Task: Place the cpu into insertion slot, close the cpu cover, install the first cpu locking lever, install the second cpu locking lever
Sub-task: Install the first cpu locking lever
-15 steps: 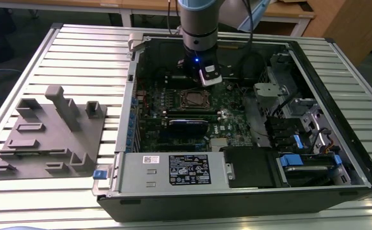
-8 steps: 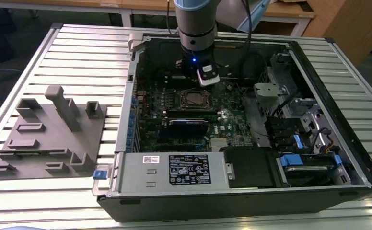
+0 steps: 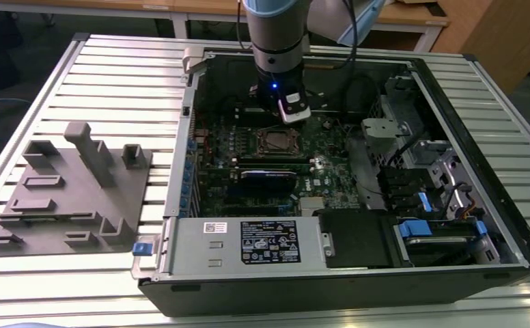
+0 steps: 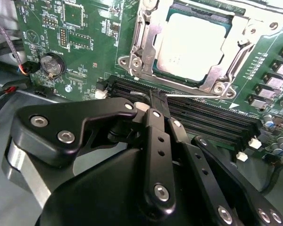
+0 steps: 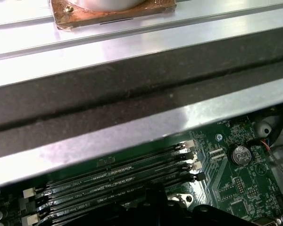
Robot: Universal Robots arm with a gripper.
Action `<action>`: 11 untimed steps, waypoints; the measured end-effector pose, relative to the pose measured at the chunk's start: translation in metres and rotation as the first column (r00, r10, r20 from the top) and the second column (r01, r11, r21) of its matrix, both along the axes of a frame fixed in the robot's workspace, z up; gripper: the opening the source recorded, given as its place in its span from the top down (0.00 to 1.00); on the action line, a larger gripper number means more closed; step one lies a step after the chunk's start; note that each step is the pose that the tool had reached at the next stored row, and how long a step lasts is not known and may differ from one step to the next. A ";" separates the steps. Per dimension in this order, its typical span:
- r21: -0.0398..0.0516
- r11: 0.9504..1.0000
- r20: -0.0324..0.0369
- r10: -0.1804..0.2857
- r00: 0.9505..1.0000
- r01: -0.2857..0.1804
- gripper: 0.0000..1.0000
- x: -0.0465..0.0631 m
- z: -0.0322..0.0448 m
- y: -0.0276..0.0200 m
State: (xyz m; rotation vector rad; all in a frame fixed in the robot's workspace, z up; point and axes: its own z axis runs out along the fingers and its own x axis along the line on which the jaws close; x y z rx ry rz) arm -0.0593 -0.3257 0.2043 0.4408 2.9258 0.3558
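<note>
The cpu lies flat in the insertion slot, its silver-grey top facing up. The cpu cover, a metal frame, is folded down around it. A thin wire locking lever runs along the socket's edge beside the memory slots, with its hooked end by my fingertips. My gripper is shut, its tips pressed together right at that lever. In the exterior view the gripper hangs just behind the socket, inside the open computer case.
Long black memory slots lie beside the socket, and a coin battery and cables sit near it. The grey power-supply box fills the case's front. A grey fixture plate stands on the slatted table at the exterior view's left.
</note>
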 end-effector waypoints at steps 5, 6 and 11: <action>0.011 1.000 0.005 0.000 1.000 0.000 0.89 0.000 -0.0007 0.0000; 0.012 1.000 0.006 0.000 1.000 0.000 0.89 -0.001 -0.0008 0.0000; 0.012 1.000 0.007 0.000 1.000 0.000 0.89 -0.001 -0.0009 0.0000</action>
